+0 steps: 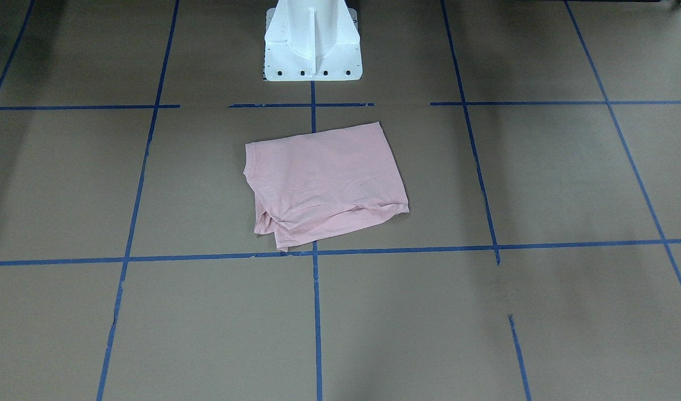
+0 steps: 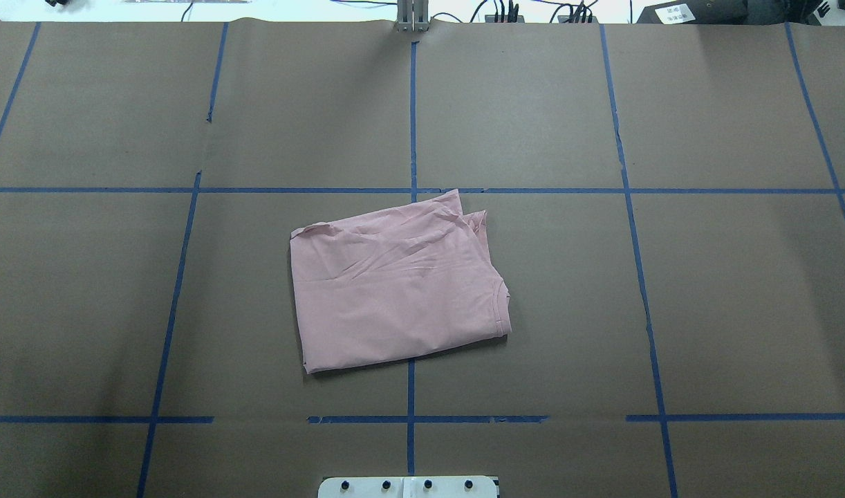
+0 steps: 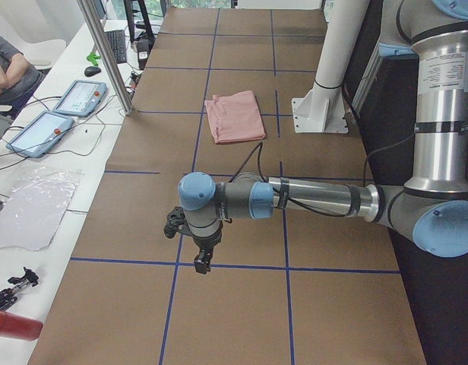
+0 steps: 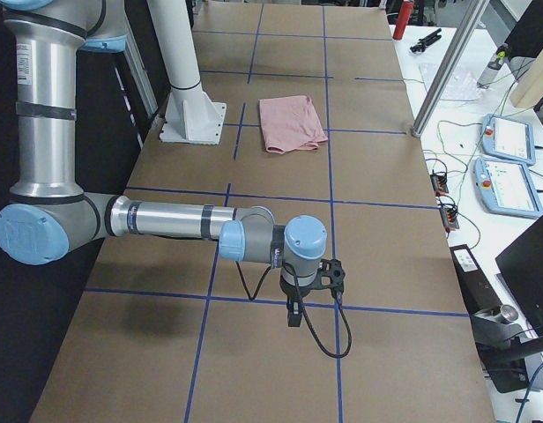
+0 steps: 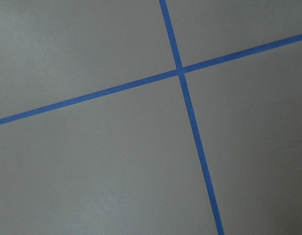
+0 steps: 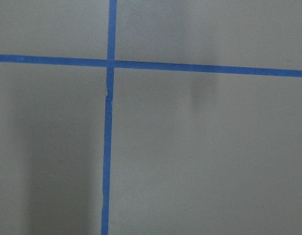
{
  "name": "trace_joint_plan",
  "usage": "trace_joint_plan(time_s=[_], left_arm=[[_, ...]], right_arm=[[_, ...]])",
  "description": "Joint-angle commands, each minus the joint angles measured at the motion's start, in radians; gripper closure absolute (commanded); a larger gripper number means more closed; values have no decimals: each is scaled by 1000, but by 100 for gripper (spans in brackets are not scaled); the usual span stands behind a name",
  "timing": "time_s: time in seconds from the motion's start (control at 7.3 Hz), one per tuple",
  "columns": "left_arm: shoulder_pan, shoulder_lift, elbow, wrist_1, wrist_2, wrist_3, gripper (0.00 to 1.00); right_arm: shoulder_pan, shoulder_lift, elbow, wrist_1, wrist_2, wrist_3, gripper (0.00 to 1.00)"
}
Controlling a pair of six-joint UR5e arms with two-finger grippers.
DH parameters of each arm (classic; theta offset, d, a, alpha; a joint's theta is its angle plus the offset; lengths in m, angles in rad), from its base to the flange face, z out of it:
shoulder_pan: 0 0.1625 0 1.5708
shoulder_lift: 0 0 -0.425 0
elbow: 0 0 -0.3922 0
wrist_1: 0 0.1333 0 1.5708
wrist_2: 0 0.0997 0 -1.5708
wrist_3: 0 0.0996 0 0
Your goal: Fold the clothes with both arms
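Soft, even light fell from above on the brown table [image 2: 533, 311], without glare. The T-shirt [image 2: 395, 290] cast only a thin shadow along its edge nearest the robot. Both wrist views were dimmer, greyish and slightly soft, crossed by broad faint shadows.

No text, brand or number can be read in any view. The small white paper label [image 2: 675, 12] on a dark box at the far edge of the tabletop carries print too small to make out. The grey-and-silver left arm [image 3: 441, 114] bears a patch of fine dark print on its upright silver tube, also illegible. The folded pale pink T-shirt [image 2: 395, 290] shows plain fabric. The screens of the 2 blue-rimmed handheld control pendants [image 4: 509, 141] are blurred.
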Motion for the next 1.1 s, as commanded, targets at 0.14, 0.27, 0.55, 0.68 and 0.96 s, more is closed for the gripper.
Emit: trace_joint_plan(time_s=[0.14,0.27,0.55,0.68,0.96], left_arm=[[-8,25,-3,-21,-15,0,0],[-8,25,0,-21,-15,0,0],[-8,25,-4,-21,-15,0,0],[-8,24,-12,-23,-15,2,0],[-6,24,-12,-23,-15,2,0]], right_arm=[[0,-6,-9,0,1,0,0],[0,-6,-9,0,1,-5,0],[0,-6,-7,0,1,-7,0],[0,-6,-7,0,1,-7,0],[0,-6,-9,0,3,0,0]])
